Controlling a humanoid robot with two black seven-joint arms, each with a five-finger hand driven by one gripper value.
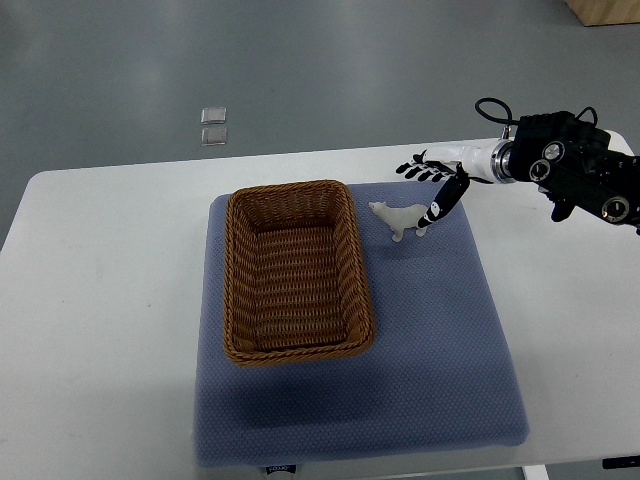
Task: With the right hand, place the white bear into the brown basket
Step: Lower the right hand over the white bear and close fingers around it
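watching: i saw one steep view down onto a white table (100, 300) with a blue mat (430, 350) spread over its middle.
right hand: (437, 185) it came in from the right edge on a black and white arm, above the mat's far right corner. the fingers (415, 168) were spread and pointed left, and one dark finger angled down to the bear's rear. it seemed to touch there, though i could not tell for sure. nothing was gripped.
bear: (400, 218) it stood upright on the mat, just right of the basket's far right corner, with its head toward the basket. it was outside the basket and apart from the rim.
basket: (240, 340) brown and woven, it sat on the left half of the mat with its long side running away from me. i saw only weave inside.
left hand: i had no sight of it.
floor: grey beyond the table, with two small clear squares (213, 125) lying on it past the far edge.
corner: a wooden piece (605, 10) showed at the top right.
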